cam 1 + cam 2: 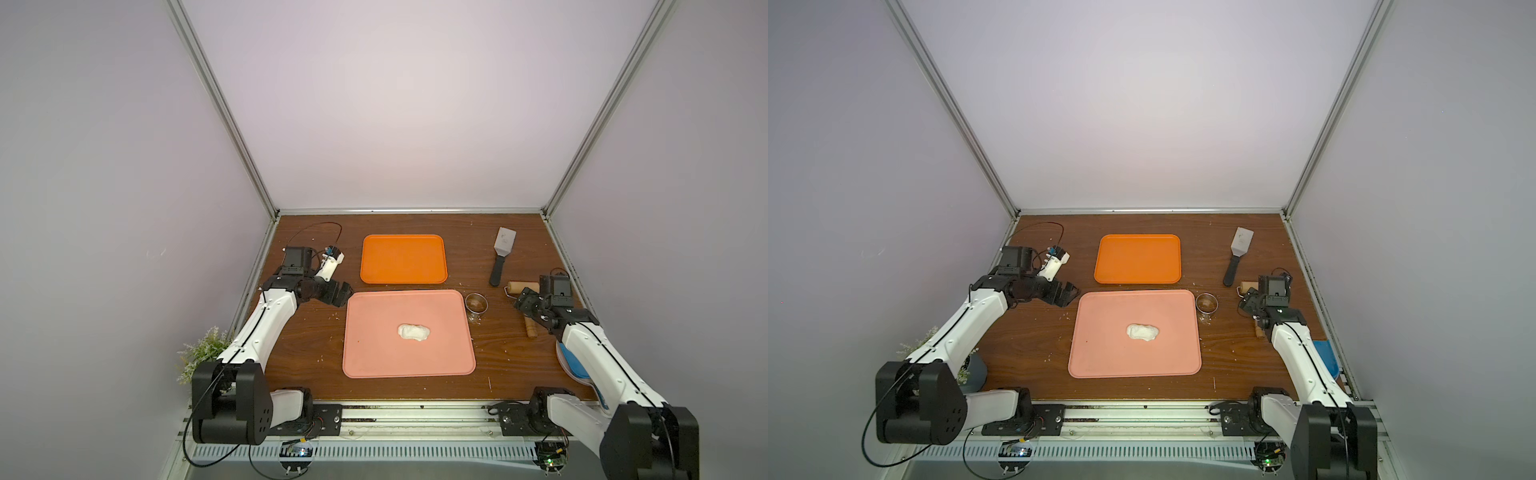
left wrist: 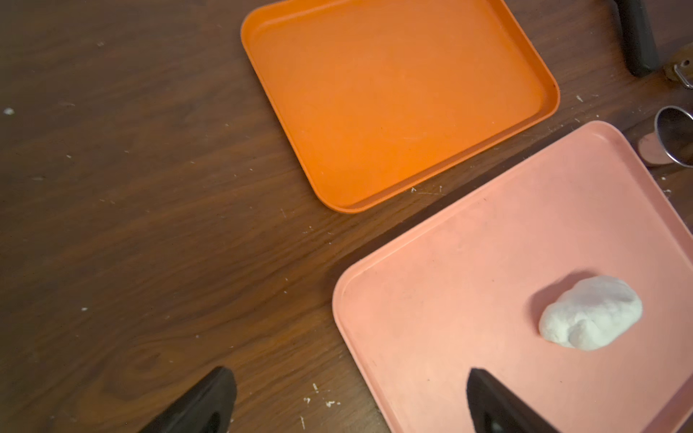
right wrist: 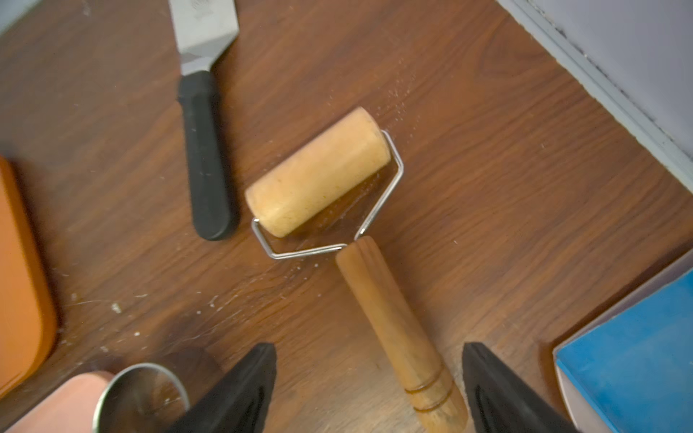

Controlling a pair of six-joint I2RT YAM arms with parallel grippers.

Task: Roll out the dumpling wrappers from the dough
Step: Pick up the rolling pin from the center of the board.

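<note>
A white lump of dough (image 1: 413,331) (image 1: 1142,331) (image 2: 592,313) lies near the middle of the pink tray (image 1: 374,353) (image 1: 1100,353) (image 2: 468,281). No dumpling wrappers are in view. A wooden rolling pin (image 1: 523,286) (image 1: 1250,286) (image 3: 318,172) lies on the table right of the tray. My right gripper (image 1: 521,301) (image 1: 1246,303) (image 3: 370,346) hovers open over the pin's handle, which lies between the fingers, nearer one of them and untouched. My left gripper (image 1: 338,293) (image 1: 1067,293) (image 2: 348,375) is open and empty over the pink tray's far left corner.
An empty orange tray (image 1: 403,257) (image 1: 1138,257) (image 2: 393,93) sits behind the pink one. A metal ring cutter (image 1: 476,302) (image 1: 1206,302) (image 3: 138,393) stands by the pink tray's far right corner. A black-handled spatula (image 1: 500,257) (image 1: 1235,259) (image 3: 206,150) lies behind it. A blue item (image 3: 637,356) lies near the right edge.
</note>
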